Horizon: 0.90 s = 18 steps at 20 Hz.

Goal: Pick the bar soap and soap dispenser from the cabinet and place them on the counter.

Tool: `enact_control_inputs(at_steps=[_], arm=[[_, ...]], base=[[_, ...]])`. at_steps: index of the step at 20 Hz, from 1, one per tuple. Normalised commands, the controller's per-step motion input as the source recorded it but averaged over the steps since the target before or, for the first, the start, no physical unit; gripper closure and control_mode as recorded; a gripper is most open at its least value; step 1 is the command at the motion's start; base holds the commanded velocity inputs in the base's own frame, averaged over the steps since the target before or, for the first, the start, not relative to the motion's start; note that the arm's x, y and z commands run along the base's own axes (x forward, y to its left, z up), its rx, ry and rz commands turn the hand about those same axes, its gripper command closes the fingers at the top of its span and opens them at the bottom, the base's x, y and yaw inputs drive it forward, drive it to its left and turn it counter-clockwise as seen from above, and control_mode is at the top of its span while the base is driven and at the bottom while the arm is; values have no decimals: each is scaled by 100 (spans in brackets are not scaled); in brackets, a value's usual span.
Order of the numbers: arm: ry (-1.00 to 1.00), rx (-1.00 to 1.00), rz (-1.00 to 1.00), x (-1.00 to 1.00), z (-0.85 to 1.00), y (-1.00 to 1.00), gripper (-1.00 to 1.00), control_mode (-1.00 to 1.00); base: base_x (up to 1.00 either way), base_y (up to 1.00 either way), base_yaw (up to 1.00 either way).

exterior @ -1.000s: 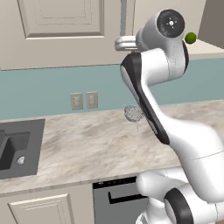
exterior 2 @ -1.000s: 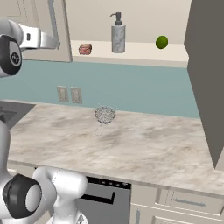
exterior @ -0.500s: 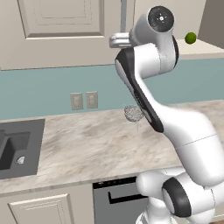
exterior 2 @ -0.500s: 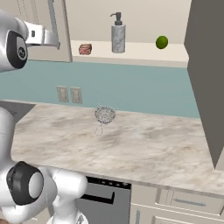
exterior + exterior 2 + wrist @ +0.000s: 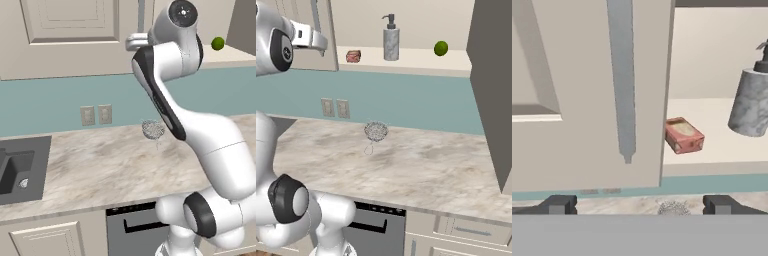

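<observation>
The gripper (image 5: 637,205) is held with its fingers spread wide and nothing between them, raised before the cabinet (image 5: 587,90). A closed door panel with a vertical metal bar handle (image 5: 623,80) is seen directly ahead of it. On the cream shelf (image 5: 411,59) beside the door's edge the bar soap (image 5: 684,135) is found, with the soap dispenser (image 5: 390,39) upright near it and a lime (image 5: 441,48) farther along. Below, a wire-mesh ball (image 5: 376,131) is seen resting on the counter (image 5: 421,170), and a dark sink (image 5: 17,170) is set into its end.
</observation>
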Motion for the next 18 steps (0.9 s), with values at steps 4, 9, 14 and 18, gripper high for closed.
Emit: enact_control_inputs(at_steps=[4,9,14,18], arm=[[0,0,-1,10,-4,-15,-100,-100],[-3,1,0,15,-6,-1,-100,-100],[0,-1,-2,21,-1,20,-100,-100],[1,0,-3,22,0,6,-100,-100]], base=[[0,0,0],[0,0,0],[0,0,0],[0,0,0]])
